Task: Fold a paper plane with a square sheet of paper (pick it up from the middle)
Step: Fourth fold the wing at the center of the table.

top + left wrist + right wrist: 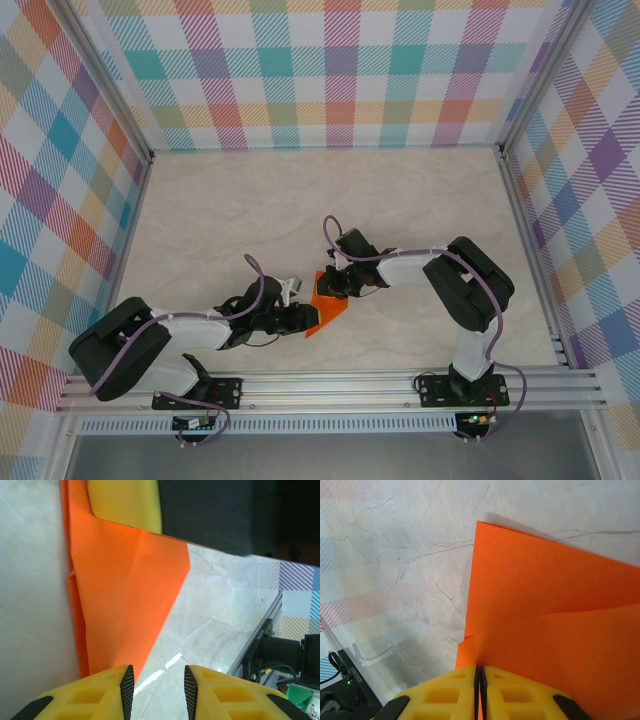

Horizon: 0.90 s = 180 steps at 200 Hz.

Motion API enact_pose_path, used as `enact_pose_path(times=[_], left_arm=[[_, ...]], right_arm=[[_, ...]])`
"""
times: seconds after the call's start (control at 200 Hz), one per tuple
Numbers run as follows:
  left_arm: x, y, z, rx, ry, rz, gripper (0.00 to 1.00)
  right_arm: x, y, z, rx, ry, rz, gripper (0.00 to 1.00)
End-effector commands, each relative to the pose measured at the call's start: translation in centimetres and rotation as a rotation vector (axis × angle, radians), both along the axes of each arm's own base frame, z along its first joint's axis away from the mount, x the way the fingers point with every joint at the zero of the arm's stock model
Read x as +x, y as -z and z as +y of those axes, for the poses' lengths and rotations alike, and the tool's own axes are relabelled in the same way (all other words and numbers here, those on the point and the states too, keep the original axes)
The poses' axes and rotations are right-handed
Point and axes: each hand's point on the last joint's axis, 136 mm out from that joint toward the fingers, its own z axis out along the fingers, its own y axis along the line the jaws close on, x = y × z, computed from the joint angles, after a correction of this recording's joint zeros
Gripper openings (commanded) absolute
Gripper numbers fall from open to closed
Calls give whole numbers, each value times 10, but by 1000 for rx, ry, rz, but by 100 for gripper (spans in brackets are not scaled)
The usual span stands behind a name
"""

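The square sheet of paper [329, 307] is bright orange and partly folded into a pointed shape with layered flaps. It lies on the table between the two grippers. In the left wrist view the paper [125, 590] narrows toward my left gripper [159, 687]. That gripper is open with bare table in its gap, and its left fingertip [126, 685] stands at the paper's tip. My right gripper [479, 680] is shut on the paper's [545, 620] edge, with a sliver of orange between its pads and an upper flap curving beside them. Its yellow finger [127, 502] rests at the paper's far end.
The marble-look table [400, 200] stretches behind the arms, ringed by checked walls. An aluminium rail [330, 385] runs along the near edge with both arm bases on it. The rail and cables [270, 645] lie right of the left gripper.
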Motion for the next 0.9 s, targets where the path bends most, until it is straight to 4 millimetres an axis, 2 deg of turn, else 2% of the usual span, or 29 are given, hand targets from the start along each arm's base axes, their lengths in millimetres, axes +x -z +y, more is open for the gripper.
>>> enact_pose_path(times=[0.0, 0.375, 0.65, 0.8, 0.895], left_arm=[[-18, 9, 9, 48, 42, 51, 35], [-31, 16, 2, 41, 88, 78, 35], [-46, 37, 6, 87, 116, 137, 34], [-49, 26, 4, 69, 138, 122, 33], [-37, 9, 8, 88, 107, 42, 33]], right_arm=[[-18, 52, -29, -175, 15, 66, 13], [-19, 52, -29, -176, 13, 68, 13], [-18, 52, -28, -174, 16, 71, 13], [-18, 53, -27, -175, 12, 71, 13], [-19, 53, -28, -178, 13, 73, 13]])
